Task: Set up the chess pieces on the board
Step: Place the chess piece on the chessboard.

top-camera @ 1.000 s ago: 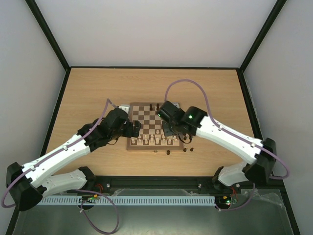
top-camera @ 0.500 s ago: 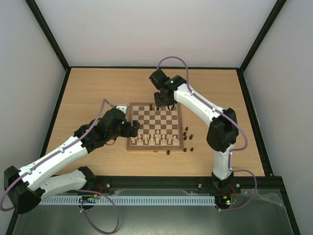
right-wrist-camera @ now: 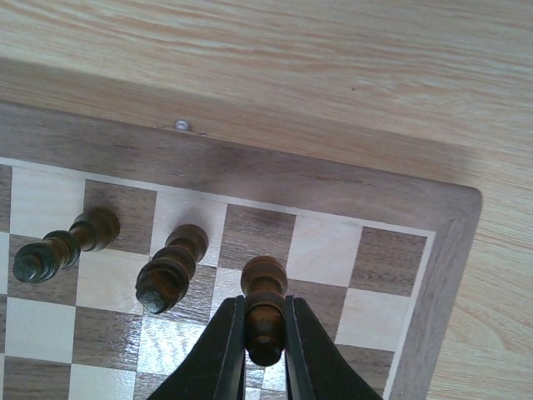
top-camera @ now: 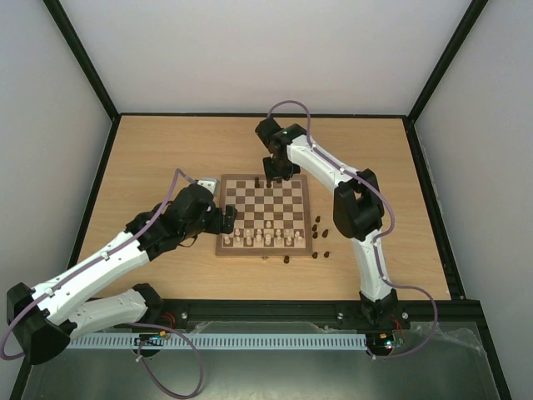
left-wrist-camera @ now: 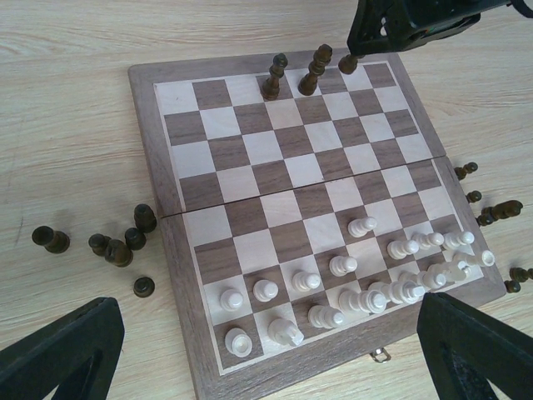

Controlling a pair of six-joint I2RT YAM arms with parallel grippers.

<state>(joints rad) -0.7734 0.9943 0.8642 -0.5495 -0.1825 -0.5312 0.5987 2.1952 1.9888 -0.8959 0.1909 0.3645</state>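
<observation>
1. Right gripper (right-wrist-camera: 265, 310): jaws pinching a dark chessman (right-wrist-camera: 264, 279), upright at the board (right-wrist-camera: 250, 171) back rank, 12 o'clock edge. Two dark chessmen (right-wrist-camera: 171, 271) stand at its 9 o'clock.
2. Left gripper (top-camera: 228, 218): jaws spread, empty, at the board's 9 o'clock.
3. Step: placing. Next: seat it centred on its square, release straight up. Loose dark pieces (left-wrist-camera: 121, 246) wait off-board.

Left arm (top-camera: 108, 262) extends from the near-left corner of the table (top-camera: 166, 150) toward its centre, forearm low; left gripper (top-camera: 231, 218) spread wide, holding nothing; right arm (top-camera: 350, 200) rises from the near-right corner, elbow bent, toward the far edge; right gripper (right-wrist-camera: 265, 312) points downward, jaws clamped on a dark chess piece (right-wrist-camera: 265, 287).
</observation>
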